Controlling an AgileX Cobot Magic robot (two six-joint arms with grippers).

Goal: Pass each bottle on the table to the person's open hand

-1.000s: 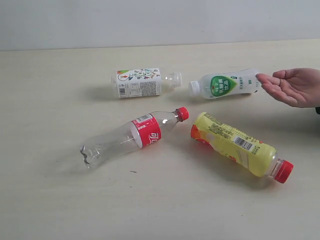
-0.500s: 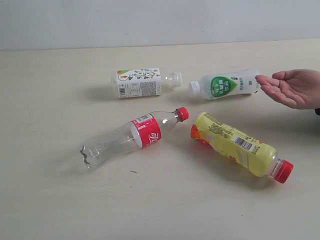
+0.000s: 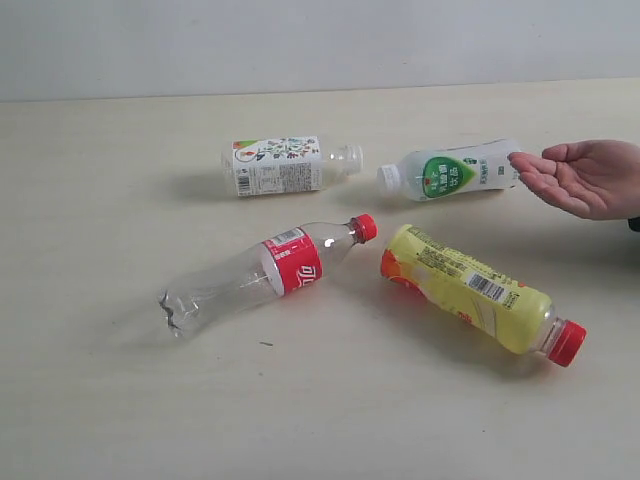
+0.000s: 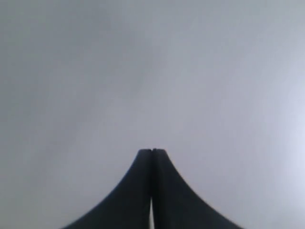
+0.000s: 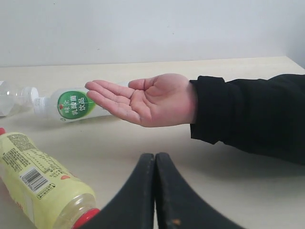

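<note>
Four bottles lie on the beige table [image 3: 100,400]. The crushed clear bottle with red label and cap [image 3: 268,272] is left of centre. Right of it lies the yellow-orange bottle with a red cap [image 3: 470,288] [image 5: 38,183]. Behind are the short floral-label bottle [image 3: 285,165] and the clear bottle with white-green label [image 3: 450,170] [image 5: 71,103]. An open hand [image 3: 585,175] [image 5: 143,99] hovers palm up at the right. My right gripper [image 5: 155,155] is shut and empty, near the yellow bottle's cap. My left gripper [image 4: 152,150] is shut, facing a blank grey surface. Neither gripper shows in the exterior view.
A pale wall [image 3: 320,40] runs behind the table's far edge. The person's black sleeve [image 5: 252,114] crosses the right wrist view beside the hand.
The open hand has shifted very slightly. The bottles lie where they were.
</note>
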